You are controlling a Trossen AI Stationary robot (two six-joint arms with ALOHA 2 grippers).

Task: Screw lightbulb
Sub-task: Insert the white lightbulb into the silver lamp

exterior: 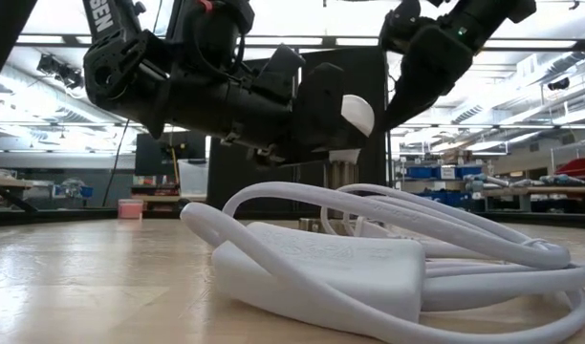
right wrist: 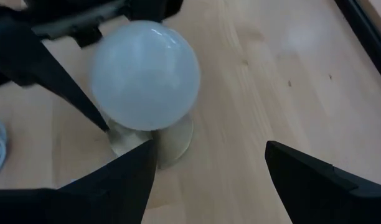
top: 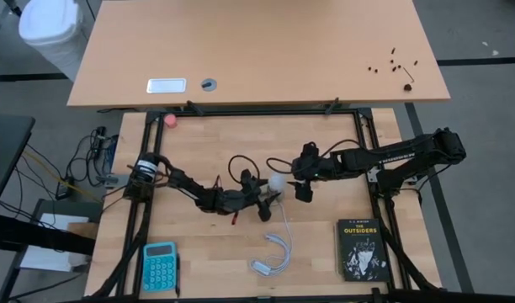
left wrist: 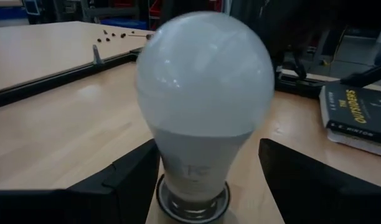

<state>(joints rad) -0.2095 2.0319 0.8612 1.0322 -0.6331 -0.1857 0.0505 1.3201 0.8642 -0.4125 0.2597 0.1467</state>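
Note:
The white lightbulb (top: 277,181) stands upright near the table's middle, its base in a round metal socket (right wrist: 172,140). My left gripper (top: 270,194) reaches in level from the table's left. It is open, one finger on either side of the bulb's tapering lower part (left wrist: 200,155). My right gripper (top: 304,192) comes slanting down from the table's right and hangs open just beside the globe (right wrist: 144,74), with nothing between its fingers (right wrist: 125,180). My left gripper has its fingers level, on either side of the bulb's lower part. A strip of table shows between one finger (left wrist: 284,174) and the bulb. The other finger (left wrist: 131,177) meets the bulb's outline, and I cannot tell whether it touches.
A coiled white cord with a flat adapter (top: 273,254) lies nearer the front edge. A black book (top: 361,248) lies at the front right and a blue calculator (top: 159,265) at the front left. A black frame (top: 371,151) borders the work area.

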